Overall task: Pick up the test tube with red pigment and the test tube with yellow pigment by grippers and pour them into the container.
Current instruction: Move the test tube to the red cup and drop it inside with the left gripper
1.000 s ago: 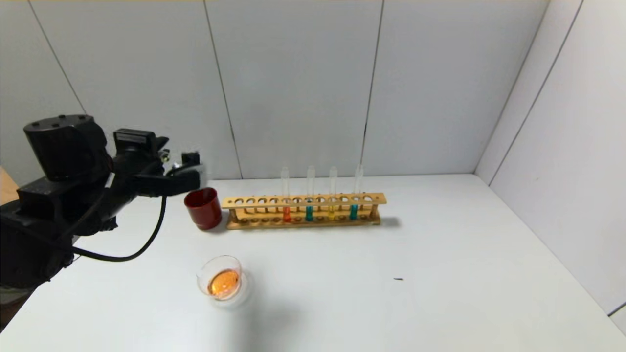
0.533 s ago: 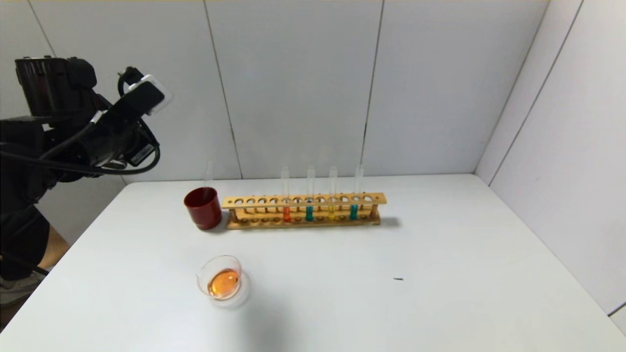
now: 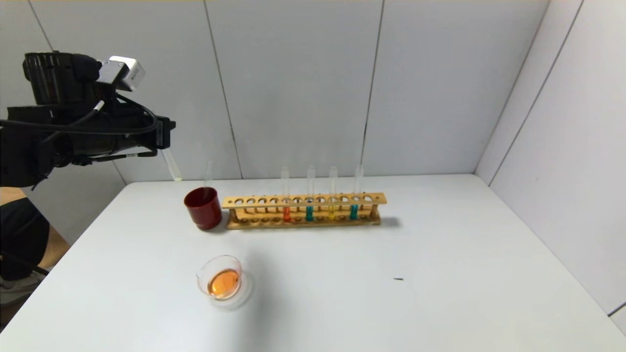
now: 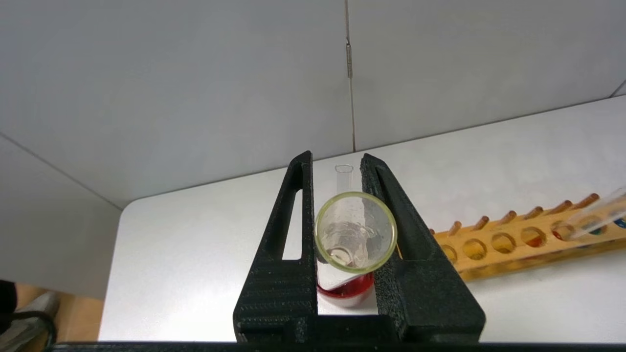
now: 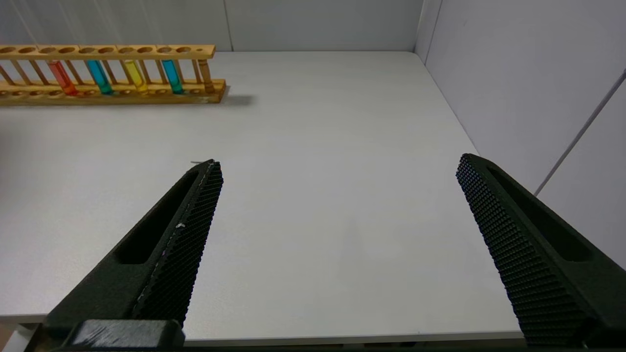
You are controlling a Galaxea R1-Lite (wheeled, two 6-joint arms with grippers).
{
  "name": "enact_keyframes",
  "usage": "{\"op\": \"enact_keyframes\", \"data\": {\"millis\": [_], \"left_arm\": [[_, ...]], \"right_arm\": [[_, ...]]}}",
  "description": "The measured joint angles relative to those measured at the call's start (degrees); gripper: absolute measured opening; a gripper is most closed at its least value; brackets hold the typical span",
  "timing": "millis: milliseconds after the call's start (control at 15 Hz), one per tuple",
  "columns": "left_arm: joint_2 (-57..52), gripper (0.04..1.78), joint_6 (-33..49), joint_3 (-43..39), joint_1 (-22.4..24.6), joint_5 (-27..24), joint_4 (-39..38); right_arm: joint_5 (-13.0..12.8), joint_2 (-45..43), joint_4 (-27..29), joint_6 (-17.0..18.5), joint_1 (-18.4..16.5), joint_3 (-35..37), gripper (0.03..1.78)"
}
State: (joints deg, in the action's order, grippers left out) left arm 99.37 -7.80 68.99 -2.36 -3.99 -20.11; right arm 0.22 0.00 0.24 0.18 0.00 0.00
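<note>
Left hand [image 4: 337,205] has risen above the red cup [image 3: 203,208], pinching an emptied tube [image 4: 355,231]. Right hand [image 5: 337,249] spread, idle. Dish [image 3: 221,281] below holds orange liquid; disposal pending.

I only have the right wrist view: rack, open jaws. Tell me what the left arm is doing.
Observer: The left gripper is held high at the far left, shut on an empty tube.
Operator: Report the container.
Observer: The glass dish sits in front of the rack, apart from it, holding orange liquid.
Operator: Name anything else I'm missing.
Observer: A dark red cup stands beside the rack's left end, with another empty tube in it.
</note>
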Motion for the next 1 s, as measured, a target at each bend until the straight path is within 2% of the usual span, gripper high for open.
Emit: {"op": "enact_keyframes", "data": {"millis": [400, 1000], "left_arm": [[9.6, 0.36, 0.3, -0.4, 1.5, -1.4, -12.9], [17.3, 0.36, 0.6, -2.4, 1.3, -1.4, -15.0]], "right_arm": [[0.0, 0.0, 0.0, 0.0, 0.0, 0.0, 1.75], [0.0, 0.0, 0.0, 0.0, 0.0, 0.0, 1.75]]}}
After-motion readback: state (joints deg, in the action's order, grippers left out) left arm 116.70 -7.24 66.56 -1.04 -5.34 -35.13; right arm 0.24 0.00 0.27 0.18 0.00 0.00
